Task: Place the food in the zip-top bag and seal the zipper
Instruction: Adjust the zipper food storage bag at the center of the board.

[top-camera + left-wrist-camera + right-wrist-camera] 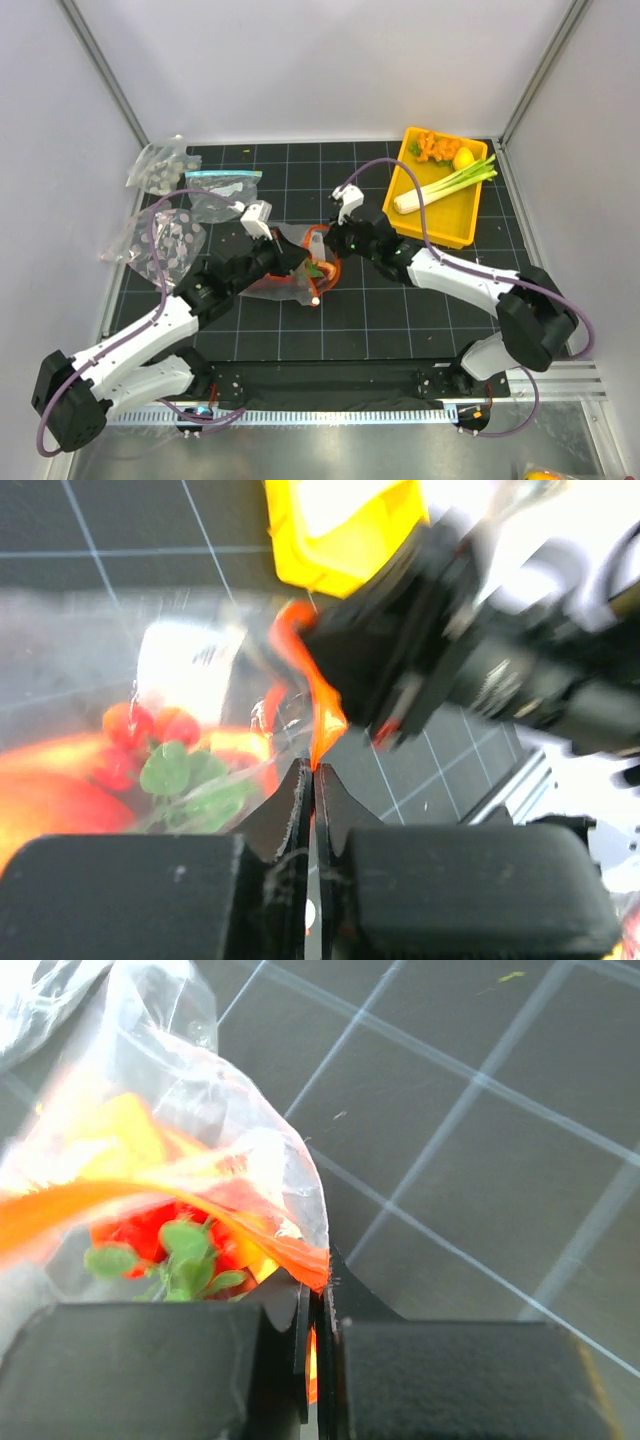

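The left gripper (312, 780) has its jaws pressed together on the orange-red zipper (318, 705) of the zip-top bag (295, 282), and the strip rises straight out of the slit between them. The right gripper (316, 1295) is likewise clamped tight on that strip, near a corner of the bag, with a sliver of orange showing between its jaws. The bag lies on the dark gridded mat (400, 300) between the two arms, with a red tomato (170, 1235) with green leaves and other orange food inside it, well apart from the yellow tray (440, 238) at the far right
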`<state>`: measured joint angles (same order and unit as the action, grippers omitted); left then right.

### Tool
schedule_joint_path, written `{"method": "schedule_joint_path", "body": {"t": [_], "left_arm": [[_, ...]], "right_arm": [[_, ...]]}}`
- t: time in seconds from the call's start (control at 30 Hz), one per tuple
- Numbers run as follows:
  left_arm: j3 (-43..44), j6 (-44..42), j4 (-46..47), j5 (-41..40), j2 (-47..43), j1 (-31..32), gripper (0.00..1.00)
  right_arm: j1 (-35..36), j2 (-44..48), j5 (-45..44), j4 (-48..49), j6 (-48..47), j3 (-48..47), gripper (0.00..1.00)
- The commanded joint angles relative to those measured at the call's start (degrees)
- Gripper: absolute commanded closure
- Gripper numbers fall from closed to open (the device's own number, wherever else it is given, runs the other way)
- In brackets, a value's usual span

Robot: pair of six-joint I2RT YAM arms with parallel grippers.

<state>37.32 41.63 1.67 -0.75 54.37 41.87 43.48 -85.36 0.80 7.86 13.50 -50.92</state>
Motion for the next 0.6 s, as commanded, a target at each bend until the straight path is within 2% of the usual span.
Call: {"method": "schedule_joint_path", "body": {"t": [0.0, 0.1, 0.27, 0.37, 0.47, 0.57], "left_arm": [[2.84, -2.42, 1.05, 5.83, 2.40, 0.14, 0.92], [4.95, -4.88, 0.97, 6.47, 6.27, 2.69, 0.88], [10.13, -10.33, -1.49, 2.87, 14.17, 10.94, 0.80], [13.30, -14.02, -4.92, -1.70, 15.77, 15.34, 0.68], [13.39, -15.87, -5.71, -5.65, 15.51, 17.72, 0.47], [13.04, -17.45, -6.07, -7.76, 14.01, 18.77, 0.37]], "right_arm": [[-0.15, 4.76, -14.82, -11.97, 2.59, -5.77, 0.99], [-1.99, 5.38, -14.52, -12.52, 4.16, -5.16, 0.99], [-5.42, 5.90, -10.73, -12.69, 7.07, -4.63, 0.99], [-7.27, 7.57, -8.37, -12.78, 8.82, -3.75, 0.99], [-10.17, 9.33, -6.17, -13.13, 10.32, -2.79, 0.99], [-14.03, 10.30, -3.62, -12.96, 12.25, -1.65, 0.99]]}}
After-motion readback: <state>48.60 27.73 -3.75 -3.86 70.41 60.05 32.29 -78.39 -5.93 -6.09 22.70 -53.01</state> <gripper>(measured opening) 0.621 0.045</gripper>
